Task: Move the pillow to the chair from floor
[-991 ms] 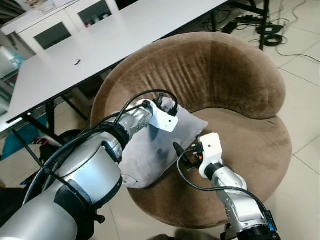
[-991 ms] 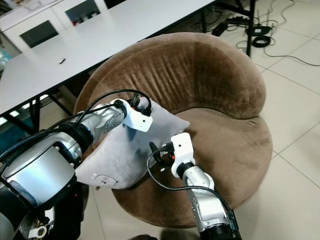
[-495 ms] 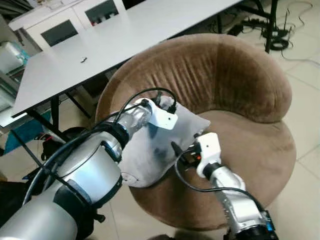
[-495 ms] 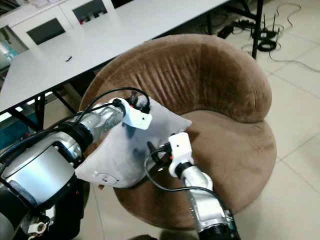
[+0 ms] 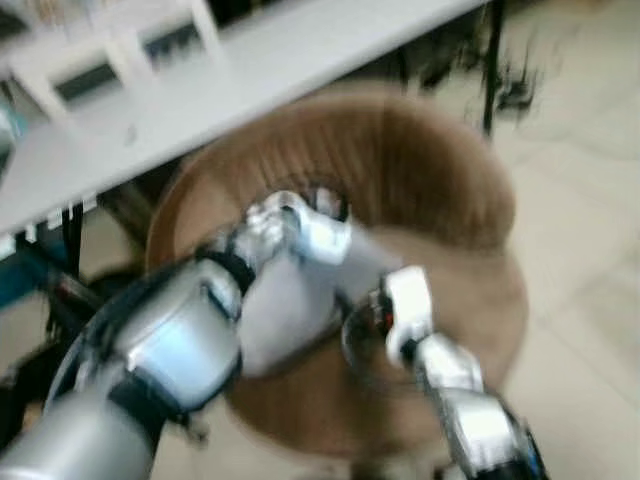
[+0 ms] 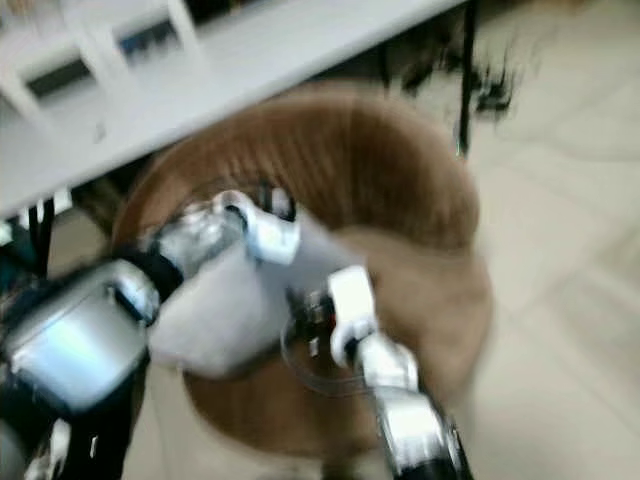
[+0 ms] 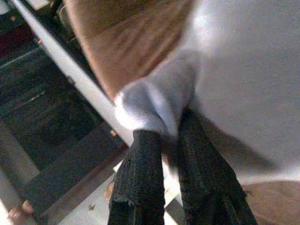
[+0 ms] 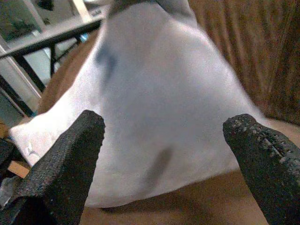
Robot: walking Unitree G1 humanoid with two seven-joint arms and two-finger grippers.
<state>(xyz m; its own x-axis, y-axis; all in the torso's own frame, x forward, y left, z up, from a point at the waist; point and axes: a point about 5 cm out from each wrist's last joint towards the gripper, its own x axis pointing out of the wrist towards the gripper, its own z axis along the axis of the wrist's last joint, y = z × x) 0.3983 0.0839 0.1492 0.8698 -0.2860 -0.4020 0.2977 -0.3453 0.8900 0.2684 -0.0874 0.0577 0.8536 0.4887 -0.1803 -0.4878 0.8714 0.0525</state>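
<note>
The pillow (image 8: pixel 154 108) lies on the brown chair (image 5: pixel 440 180), one corner pinched between the left gripper's (image 7: pixel 166 136) fingers, while the right gripper (image 8: pixel 161 140) hovers before it, spread wide.

The soft matt pale-grey cloth pillow (image 8: pixel 159 108) lies against the round brown ribbed velvety-fabric chair (image 5: pixel 420 170), between rough, grainy black end effector fingers (image 7: pixel 140 173).

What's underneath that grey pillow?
The pillow lies against the brown chair, its lower edge on the seat. The left end effector pinches one corner. What lies under the pillow's middle is covered.
</note>
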